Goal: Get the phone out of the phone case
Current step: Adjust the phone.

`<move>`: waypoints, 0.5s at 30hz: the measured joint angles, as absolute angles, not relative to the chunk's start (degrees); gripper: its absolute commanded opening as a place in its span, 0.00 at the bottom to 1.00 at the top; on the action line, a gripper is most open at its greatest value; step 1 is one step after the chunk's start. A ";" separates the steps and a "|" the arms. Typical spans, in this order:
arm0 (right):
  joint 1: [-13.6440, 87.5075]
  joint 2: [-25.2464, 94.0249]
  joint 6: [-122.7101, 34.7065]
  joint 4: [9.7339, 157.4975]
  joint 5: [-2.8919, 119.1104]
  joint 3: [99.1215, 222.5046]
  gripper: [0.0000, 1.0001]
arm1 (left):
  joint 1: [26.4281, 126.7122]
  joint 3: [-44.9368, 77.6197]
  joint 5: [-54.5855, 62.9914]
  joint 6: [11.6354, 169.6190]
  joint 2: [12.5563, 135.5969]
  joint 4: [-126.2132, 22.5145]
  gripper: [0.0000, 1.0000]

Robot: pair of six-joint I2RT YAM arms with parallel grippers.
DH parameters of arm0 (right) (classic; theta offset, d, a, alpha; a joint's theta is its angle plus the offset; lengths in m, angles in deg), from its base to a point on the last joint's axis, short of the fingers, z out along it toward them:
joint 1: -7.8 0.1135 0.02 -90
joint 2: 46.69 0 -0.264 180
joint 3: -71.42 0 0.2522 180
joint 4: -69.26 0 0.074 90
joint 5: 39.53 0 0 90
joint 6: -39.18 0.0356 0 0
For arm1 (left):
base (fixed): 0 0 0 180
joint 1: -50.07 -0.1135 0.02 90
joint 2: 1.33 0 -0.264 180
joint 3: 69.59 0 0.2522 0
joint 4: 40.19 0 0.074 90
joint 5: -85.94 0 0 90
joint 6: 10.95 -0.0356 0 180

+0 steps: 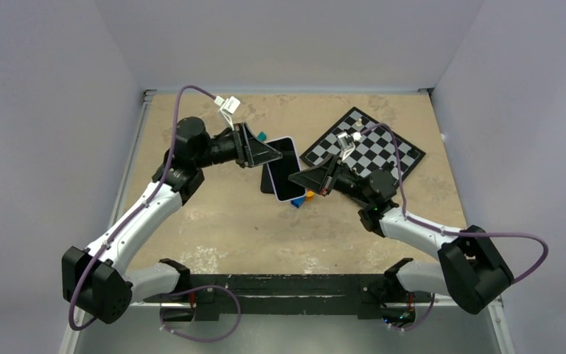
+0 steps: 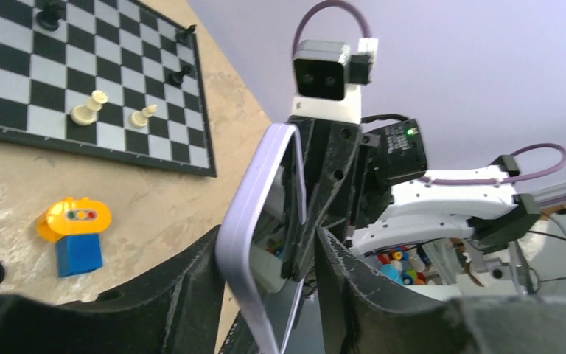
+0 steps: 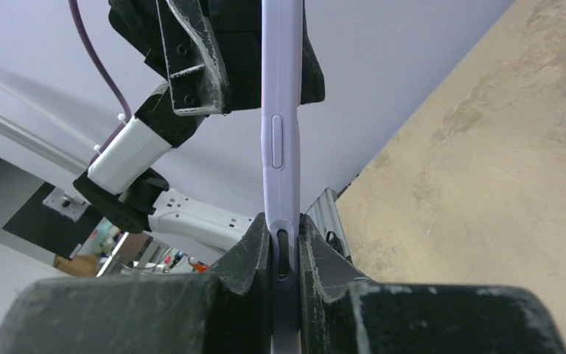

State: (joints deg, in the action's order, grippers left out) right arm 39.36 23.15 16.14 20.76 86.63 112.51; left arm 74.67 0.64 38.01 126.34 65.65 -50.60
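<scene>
The phone in its lavender case [image 1: 286,168] is held up off the table between both grippers. My left gripper [image 1: 269,153] is closing on the case's upper left end. In the left wrist view the case [image 2: 254,221] stands on edge between my left gripper's [image 2: 265,258] fingers, screen side toward the right finger. My right gripper [image 1: 298,179] is shut on the lower right end. In the right wrist view the case's edge [image 3: 281,133] with its side button runs straight up from my right gripper [image 3: 285,243], both pads pressed flat on it.
A chessboard [image 1: 361,147] with a few pieces lies at the back right, and shows in the left wrist view [image 2: 81,74]. A yellow and blue toy block [image 2: 76,232] sits on the table under the phone [image 1: 300,199]. A teal piece [image 1: 262,136] lies behind the left gripper.
</scene>
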 measured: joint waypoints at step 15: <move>41.34 25.82 17.61 14.79 82.72 113.39 0.00 | 74.95 -4.21 42.35 133.98 66.88 -37.20 0.25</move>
State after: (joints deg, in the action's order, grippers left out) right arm 41.34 25.82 17.61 14.79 82.72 113.39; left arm 74.95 -4.21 42.35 133.98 66.88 -37.20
